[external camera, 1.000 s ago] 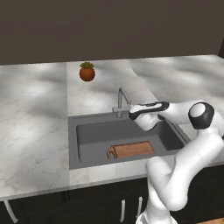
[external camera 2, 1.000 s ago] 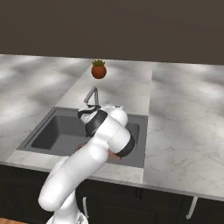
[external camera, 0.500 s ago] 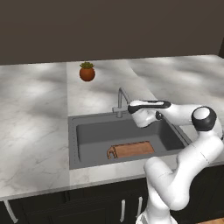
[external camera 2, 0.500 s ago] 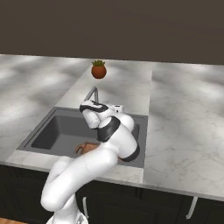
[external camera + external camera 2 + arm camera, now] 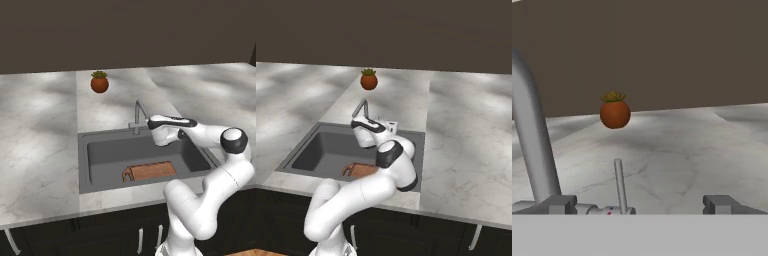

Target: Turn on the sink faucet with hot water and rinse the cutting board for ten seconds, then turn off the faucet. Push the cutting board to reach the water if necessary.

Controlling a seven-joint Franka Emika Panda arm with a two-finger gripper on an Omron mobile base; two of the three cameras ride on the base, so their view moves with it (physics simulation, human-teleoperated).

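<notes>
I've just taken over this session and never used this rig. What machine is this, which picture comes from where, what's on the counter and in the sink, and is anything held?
It is a white robot arm with a two-finger gripper. Two pictures come from cameras behind the arm, to its left and right; the third looks out from the hand.

The gripper is open and holds nothing. In the hand view its fingertips flank the sink faucet's lever. No water runs.

The cutting board lies flat in the sink. A small potted plant stands on the counter behind.
</notes>
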